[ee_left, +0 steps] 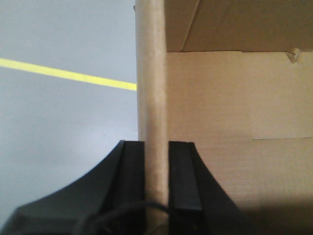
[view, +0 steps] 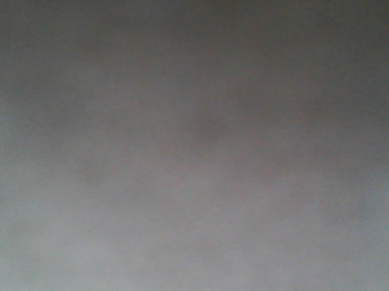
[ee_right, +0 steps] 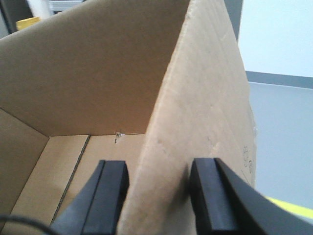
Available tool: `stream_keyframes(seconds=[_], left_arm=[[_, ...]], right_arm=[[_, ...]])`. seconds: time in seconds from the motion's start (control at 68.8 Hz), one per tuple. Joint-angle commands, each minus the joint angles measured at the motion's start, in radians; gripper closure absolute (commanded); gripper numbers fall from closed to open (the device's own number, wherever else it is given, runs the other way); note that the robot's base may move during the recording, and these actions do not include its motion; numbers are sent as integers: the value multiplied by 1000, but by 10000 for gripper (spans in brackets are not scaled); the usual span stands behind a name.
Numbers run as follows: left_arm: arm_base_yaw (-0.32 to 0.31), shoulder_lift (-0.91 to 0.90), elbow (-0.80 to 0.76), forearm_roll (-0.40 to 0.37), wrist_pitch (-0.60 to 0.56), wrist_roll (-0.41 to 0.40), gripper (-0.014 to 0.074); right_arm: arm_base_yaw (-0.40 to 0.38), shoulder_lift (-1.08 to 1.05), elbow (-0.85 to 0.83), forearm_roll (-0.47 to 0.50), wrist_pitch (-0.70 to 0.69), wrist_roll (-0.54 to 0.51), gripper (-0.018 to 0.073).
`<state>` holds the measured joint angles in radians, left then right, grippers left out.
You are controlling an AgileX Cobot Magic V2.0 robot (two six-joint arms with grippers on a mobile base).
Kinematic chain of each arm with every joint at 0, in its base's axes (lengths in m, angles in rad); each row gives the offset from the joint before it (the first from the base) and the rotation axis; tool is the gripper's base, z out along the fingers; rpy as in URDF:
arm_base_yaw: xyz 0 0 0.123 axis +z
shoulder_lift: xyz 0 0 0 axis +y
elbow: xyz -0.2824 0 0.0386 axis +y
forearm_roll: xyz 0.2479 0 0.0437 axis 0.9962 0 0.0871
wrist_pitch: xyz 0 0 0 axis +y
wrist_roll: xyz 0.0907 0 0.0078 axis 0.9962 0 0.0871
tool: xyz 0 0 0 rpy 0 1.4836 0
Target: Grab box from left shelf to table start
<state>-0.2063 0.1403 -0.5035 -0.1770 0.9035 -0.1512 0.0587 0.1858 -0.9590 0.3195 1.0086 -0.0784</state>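
In the left wrist view the brown cardboard box [ee_left: 234, 107] fills the right side, and one upright wall edge runs down between my fingers. My left gripper [ee_left: 156, 143] is shut on that edge, both black pads pressed against it. The right wrist view looks down into the open box [ee_right: 98, 73], where a slanted side panel passes between the fingers. My right gripper [ee_right: 159, 164] is closed onto this panel, and cardboard fills the whole gap from pad to pad. The left shelf is out of view. The front view is only a blurred grey field, so I cannot tell whether it is the table.
Grey floor with a yellow line [ee_left: 68, 75] lies left of the box, and a piece of yellow line [ee_right: 288, 208] shows at the lower right of the right wrist view. A yellow object [ee_right: 27, 22] sits beyond the box's far corner.
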Motion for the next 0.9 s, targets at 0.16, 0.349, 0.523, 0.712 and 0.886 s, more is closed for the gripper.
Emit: stream_keyframes(seconds=[0.16,0.349,0.523,0.712,0.886], left_arm=[[-3,12,4,68,142,13,689],[-3,12,4,68,142,13,689],[-3,12,4,68,142,13,689],[-3,12,4,68,142,13,689],[-3,12,4,68,142,13,689]], right_arm=[[1,0,-24,-46,1,-5,502],[1,0,-24,-46,4,-5,502],[1,0,-24,-46,4,-5,502],[1,0,-24,-46,4,-5,502],[1,0,-24,-46,4,-5,502]])
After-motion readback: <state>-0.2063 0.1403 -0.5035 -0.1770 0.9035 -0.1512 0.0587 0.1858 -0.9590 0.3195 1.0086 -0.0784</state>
